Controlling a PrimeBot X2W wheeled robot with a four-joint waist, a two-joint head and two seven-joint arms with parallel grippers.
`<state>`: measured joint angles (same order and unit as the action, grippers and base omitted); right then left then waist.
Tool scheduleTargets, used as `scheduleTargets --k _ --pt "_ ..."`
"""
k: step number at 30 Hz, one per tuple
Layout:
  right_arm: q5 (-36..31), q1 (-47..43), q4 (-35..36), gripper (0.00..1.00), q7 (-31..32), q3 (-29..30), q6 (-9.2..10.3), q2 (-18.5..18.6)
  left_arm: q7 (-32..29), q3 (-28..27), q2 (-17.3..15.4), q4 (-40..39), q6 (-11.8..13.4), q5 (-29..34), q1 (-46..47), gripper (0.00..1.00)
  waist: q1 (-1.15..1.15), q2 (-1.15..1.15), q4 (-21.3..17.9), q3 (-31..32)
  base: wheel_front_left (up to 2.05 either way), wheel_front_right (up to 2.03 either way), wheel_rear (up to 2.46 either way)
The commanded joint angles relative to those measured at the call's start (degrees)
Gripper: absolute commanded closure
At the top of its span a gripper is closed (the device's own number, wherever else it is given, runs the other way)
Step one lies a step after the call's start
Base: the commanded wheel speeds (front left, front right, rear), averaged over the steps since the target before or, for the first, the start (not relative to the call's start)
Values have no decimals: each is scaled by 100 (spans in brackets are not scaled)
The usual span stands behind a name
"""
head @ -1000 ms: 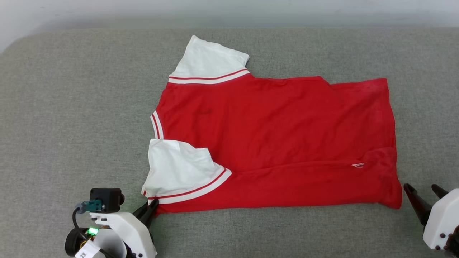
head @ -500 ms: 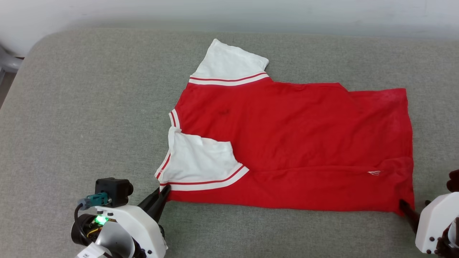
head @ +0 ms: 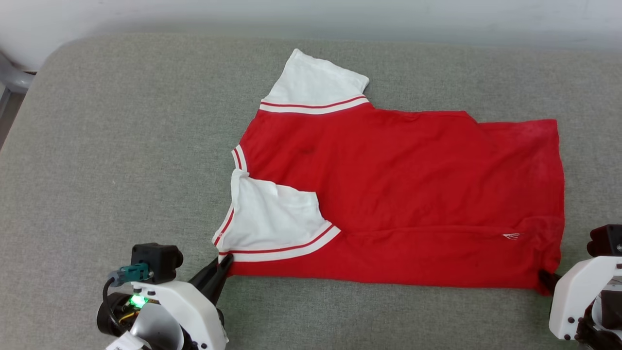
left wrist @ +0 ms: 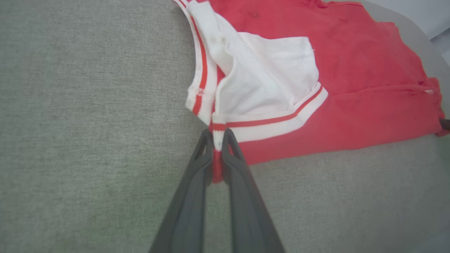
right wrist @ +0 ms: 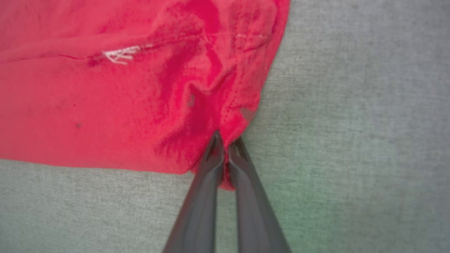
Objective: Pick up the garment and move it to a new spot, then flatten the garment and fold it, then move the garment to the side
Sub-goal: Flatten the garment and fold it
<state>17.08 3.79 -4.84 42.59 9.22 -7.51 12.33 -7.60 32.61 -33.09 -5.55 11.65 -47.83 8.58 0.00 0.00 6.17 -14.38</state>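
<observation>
R gripper (right wrist: 226,140) closed since prev frame, nipping garment (head: 403,184) at prob. hem corner (blurry) | L gripper (left wrist: 218,135) pinching striped sleeve-trim corner

L pincer (left wrist: 218,135) clamped on shirt (left wrist: 355,70) corner.
Fingers pinch striped trim below white sleeve (left wrist: 277,70), folded onto red body; shirt lies flat on grey tabletop (left wrist: 88,105).

The head view looks down from above on the whole garment (head: 403,194), and each wrist view, very near, looks along its own fingers (left wrist: 190,196) at one front corner that the head view also shows.
</observation>
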Motion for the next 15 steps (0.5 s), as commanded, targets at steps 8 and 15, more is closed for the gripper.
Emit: scheduleTargets --k 8,15 --pt "-12 -26 -54 100 -100 258 7 8 -134 34 -138 128 58 -124 -277 100 0 0 -120 396 0 0 0" --pt "71 -352 262 100 134 426 7 74 -327 102 -317 -3 151 -238 -679 100 0 0 -189 768 0 0 0"
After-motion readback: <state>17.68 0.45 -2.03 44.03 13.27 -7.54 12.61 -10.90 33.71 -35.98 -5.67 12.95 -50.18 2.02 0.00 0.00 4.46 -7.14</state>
